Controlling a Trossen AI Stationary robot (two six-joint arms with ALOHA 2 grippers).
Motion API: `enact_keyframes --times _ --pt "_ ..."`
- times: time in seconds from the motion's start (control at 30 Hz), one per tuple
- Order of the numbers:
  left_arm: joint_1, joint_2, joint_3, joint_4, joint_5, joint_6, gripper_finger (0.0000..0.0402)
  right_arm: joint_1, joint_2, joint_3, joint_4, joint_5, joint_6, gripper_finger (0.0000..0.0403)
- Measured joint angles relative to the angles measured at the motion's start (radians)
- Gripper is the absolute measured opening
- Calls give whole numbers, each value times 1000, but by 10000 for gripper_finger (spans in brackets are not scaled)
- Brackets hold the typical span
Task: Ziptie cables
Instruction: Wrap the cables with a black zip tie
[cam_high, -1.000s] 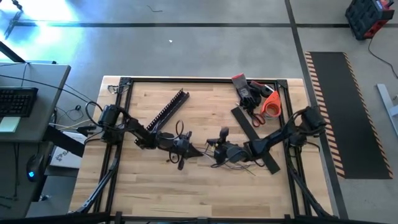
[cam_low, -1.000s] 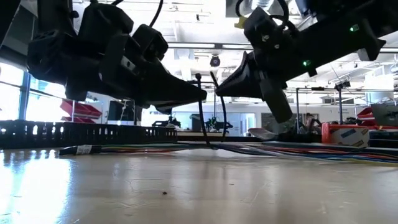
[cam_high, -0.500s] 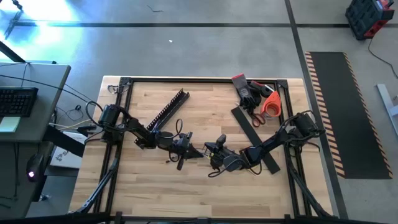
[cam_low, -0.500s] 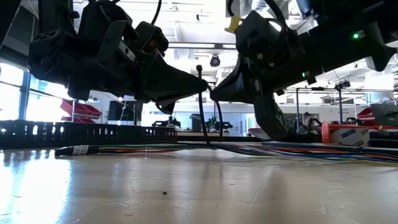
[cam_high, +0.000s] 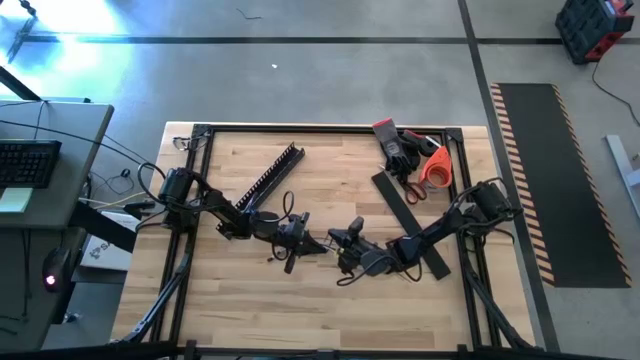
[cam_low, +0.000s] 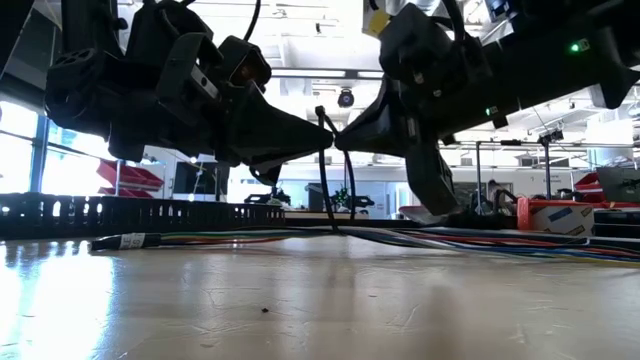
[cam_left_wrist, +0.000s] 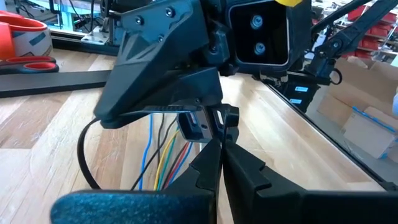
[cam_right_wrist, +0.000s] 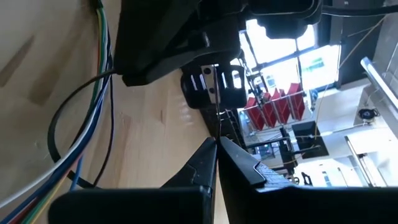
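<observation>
We see the left gripper (cam_low: 325, 140) and right gripper (cam_low: 342, 140) tip to tip above the cables (cam_low: 300, 238), both closed, apparently pinching a black ziptie (cam_low: 328, 175).

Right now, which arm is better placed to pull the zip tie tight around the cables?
Probably the right: its tool is shut on the zip tie tail, while the left tool steadies the head above the cables.

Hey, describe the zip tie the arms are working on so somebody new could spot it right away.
Start at the middle of the wooden table, where the left gripper and right gripper meet tip to tip. The zip tie is the thin black loop rising from the cables lying flat beneath them; unlike those pale and coloured wires, it stands upright.
</observation>
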Motion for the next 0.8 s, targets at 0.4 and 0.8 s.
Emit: enact_keyframes --times 0.4,0.8 --pt "0 0 0 0 -5 -1 0 3 0 0 7 -58 -2 0" --pt "0 0 0 5 21 -65 0 26 0 0 40 -66 -93 0"
